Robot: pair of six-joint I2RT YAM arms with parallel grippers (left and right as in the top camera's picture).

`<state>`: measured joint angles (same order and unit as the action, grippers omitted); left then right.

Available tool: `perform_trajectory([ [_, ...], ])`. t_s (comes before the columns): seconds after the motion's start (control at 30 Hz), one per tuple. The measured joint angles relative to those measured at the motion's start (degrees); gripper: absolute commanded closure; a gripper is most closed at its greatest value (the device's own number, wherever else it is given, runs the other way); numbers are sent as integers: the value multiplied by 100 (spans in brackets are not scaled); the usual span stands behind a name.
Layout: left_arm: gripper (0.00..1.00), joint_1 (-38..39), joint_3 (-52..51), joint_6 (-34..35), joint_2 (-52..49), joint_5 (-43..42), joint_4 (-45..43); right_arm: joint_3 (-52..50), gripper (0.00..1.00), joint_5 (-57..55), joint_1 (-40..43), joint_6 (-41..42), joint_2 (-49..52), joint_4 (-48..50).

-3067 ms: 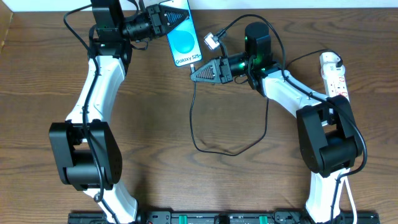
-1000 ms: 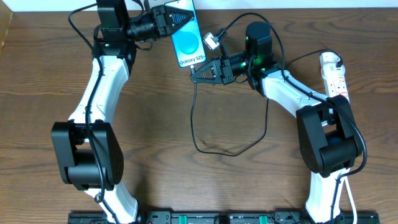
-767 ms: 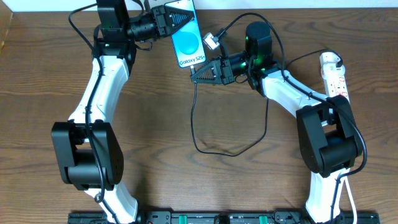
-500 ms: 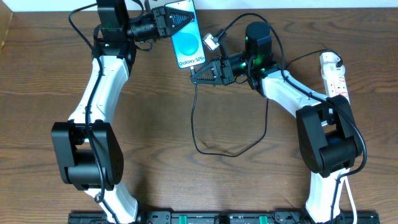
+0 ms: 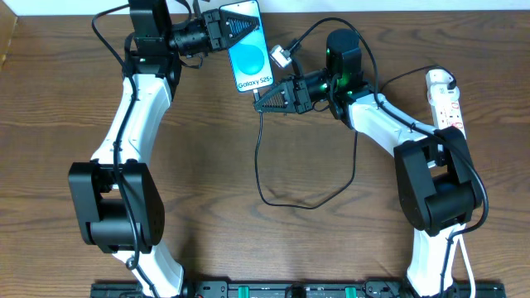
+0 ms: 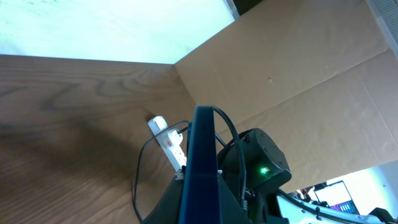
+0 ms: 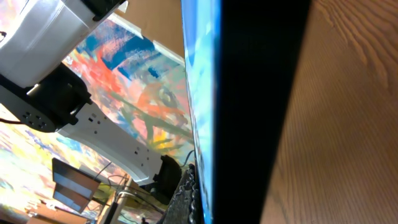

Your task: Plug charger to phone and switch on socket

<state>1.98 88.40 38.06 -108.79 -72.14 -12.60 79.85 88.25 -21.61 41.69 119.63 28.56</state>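
Note:
The phone (image 5: 248, 54), with its blue screen facing up, is held at its top end by my left gripper (image 5: 234, 23), which is shut on it near the table's far edge. My right gripper (image 5: 259, 101) sits just below the phone's bottom edge, shut on the connector end of the charger. The thin black cable (image 5: 258, 165) hangs from it and loops across the table. My right wrist camera is beside the phone. The socket (image 5: 445, 101) lies at the far right. The left wrist view shows the phone (image 6: 202, 168) edge-on. The phone (image 7: 249, 112) runs down the middle of the right wrist view.
The socket's thick white cord (image 5: 464, 265) runs down the right side past my right arm's base. The socket (image 6: 169, 140) also shows in the left wrist view, against a cardboard wall (image 6: 298, 68). The cable loop lies on the wooden table (image 5: 207, 165).
Over three seconds my left gripper has carried the phone slightly to the right, toward the right gripper. In the last second almost nothing has moved.

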Motion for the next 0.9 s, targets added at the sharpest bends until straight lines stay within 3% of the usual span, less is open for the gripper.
perform_trajectory([
  [0.9,93,-42,0,-48,0,-105,24,0,99,-39,2,-2,0,4],
])
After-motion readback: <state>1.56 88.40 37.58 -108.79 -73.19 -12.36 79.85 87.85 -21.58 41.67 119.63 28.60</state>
